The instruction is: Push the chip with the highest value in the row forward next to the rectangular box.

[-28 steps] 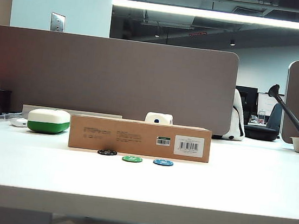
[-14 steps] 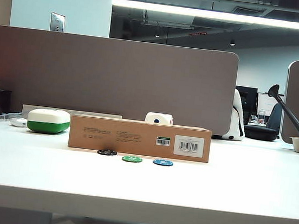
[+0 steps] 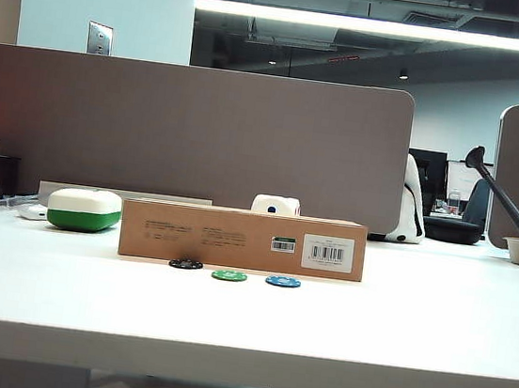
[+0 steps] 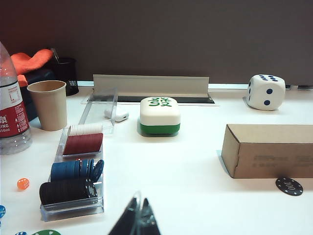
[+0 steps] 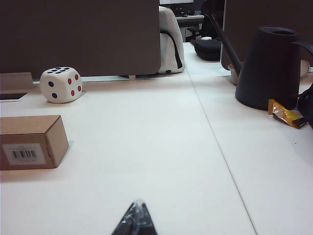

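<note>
White desk, both tools (image 4: 138, 219) (image 5: 137, 220) low, shut.

Left claw (image 4: 138, 220) closed, fingertips pressed together, hovering low above the tabletop (image 4: 195, 196). Right claw (image 5: 136, 220) likewise closed, tips meeting in a point, held low over the tabletop. Neither arm visible in the exterior view.

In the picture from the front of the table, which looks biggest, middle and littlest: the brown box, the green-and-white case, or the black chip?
Largest to smallest, as they look in the exterior view:
1. The brown cardboard box, by far the widest.
2. The green-and-white case.
3. The black chip, tiny and flat against the box's front.
Neither gripper appears here.
</note>
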Controlling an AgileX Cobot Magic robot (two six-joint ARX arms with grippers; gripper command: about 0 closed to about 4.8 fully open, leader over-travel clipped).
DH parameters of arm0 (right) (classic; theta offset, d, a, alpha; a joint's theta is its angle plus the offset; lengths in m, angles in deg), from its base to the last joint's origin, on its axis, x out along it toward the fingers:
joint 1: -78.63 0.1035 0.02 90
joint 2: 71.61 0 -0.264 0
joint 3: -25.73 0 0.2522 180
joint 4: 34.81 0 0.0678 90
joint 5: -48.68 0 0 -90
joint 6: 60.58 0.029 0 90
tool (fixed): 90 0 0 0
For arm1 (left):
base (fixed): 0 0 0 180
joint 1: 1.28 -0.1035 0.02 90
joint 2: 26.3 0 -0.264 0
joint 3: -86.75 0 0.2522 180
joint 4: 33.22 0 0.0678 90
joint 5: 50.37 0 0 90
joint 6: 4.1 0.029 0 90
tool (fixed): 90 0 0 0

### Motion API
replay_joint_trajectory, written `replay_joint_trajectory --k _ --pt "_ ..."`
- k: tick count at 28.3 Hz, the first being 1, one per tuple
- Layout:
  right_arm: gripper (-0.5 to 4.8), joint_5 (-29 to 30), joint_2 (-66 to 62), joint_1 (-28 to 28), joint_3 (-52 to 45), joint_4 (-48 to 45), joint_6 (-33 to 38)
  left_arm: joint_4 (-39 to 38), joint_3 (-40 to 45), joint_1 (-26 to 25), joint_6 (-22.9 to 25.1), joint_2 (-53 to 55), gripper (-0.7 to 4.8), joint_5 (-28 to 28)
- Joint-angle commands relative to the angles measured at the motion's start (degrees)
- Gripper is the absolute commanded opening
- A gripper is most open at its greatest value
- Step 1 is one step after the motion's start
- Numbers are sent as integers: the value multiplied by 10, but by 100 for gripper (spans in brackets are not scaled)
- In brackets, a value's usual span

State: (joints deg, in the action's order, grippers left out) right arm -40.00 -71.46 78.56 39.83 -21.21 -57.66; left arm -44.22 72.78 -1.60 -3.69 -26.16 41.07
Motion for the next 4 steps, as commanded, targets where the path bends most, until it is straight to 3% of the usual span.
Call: replay_joint_trajectory --k 1,4 --pt "-8 -1 0 -1 -2 -9 -2 7 -2 -1 0 0 -5 1" --pt "-8 -1 0 -1 -2 -9 -2 7 -2 -1 0 0 -5 1"
